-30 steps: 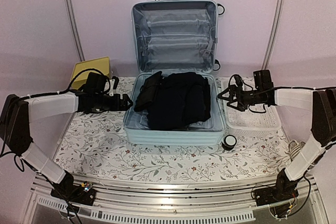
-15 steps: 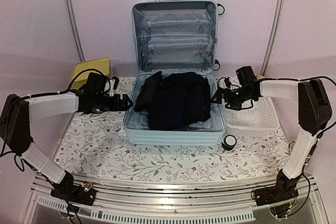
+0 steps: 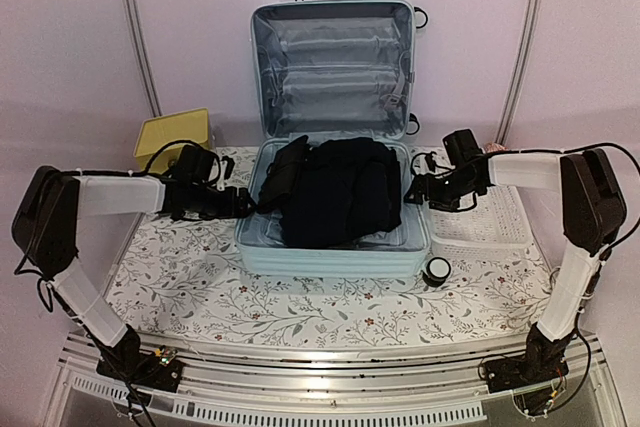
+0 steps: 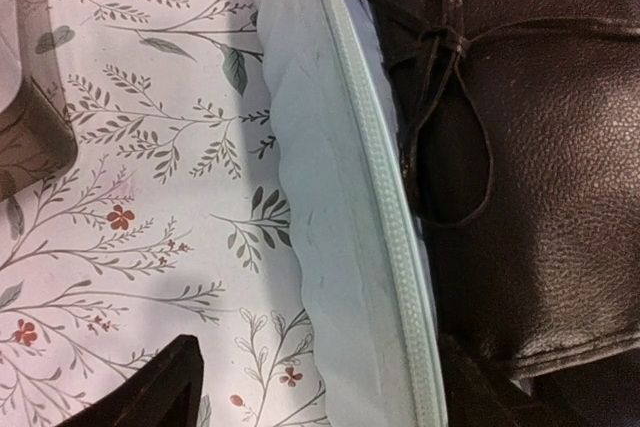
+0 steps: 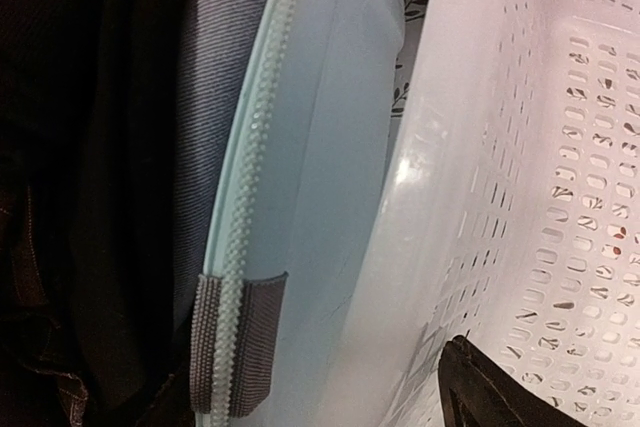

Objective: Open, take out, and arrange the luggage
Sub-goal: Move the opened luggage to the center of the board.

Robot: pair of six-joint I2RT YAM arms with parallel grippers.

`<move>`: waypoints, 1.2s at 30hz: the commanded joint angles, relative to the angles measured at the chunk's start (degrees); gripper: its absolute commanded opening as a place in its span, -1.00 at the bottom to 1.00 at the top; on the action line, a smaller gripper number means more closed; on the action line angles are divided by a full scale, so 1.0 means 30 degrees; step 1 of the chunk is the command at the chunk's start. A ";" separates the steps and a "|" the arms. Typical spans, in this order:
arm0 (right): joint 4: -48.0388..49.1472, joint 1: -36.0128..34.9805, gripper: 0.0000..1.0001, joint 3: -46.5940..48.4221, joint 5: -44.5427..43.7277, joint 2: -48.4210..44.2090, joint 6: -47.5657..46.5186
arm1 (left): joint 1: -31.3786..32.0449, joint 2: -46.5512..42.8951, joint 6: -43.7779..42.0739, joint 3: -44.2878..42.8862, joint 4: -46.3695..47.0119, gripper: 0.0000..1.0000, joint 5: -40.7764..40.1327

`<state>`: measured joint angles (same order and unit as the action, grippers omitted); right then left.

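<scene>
Grippers, two. Left gripper [image 3: 240,205]: jaws spread across the left rim of the luggage [image 3: 330,257]. One finger [image 4: 150,397] hangs outside over the table [image 3: 300,317]; the other is lost against the dark load inside. Right gripper [image 3: 410,190]: jaws spread at the right rim, one finger [image 5: 490,387] over the basket [image 3: 490,237].

- Caster wheel [image 3: 436,270], one plain in view, at the near right corner of the shell.
- Luggage, one, open. Its base lies flat mid-table between the two grippers, its long side judged to run left to right.
- Leather pouch [image 3: 280,182], one, cord-tied, just inside the left rim, long axis near to far. It lies immediately inward, rightward, of the left gripper, so that arm is the nearer for it.
- Black fabric bundle [image 3: 345,192], filling the middle and right of the base; number of pieces cannot be told. It lies leftward of the right gripper.
- Basket, one, white lattice, touching the shell's right wall.
- Yellow box [image 3: 172,135], one, far left.
- Lid [image 3: 330,57], upright against the far wall, grey lining bare.
</scene>
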<state>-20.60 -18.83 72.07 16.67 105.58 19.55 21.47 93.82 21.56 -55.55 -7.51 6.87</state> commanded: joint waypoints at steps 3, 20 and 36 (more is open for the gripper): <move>-0.0223 -0.1194 0.46 0.0595 0.0363 0.0723 -0.0090 | -0.0215 0.0661 0.0061 -0.0645 0.0313 0.44 -0.0133; -0.0320 -0.3955 0.16 0.3443 -0.0150 0.2881 0.0415 | -0.1874 -0.0566 0.0258 0.0982 0.0030 -0.44 -0.0965; -0.1009 -0.5356 0.29 0.5771 -0.1971 0.3936 0.0912 | -0.3123 -0.1656 -0.0427 0.1026 -0.0269 0.23 0.0802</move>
<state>-29.04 -31.22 89.43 6.61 116.62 24.62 12.34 89.56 21.28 -50.98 -5.63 6.42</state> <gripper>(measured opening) 0.607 0.566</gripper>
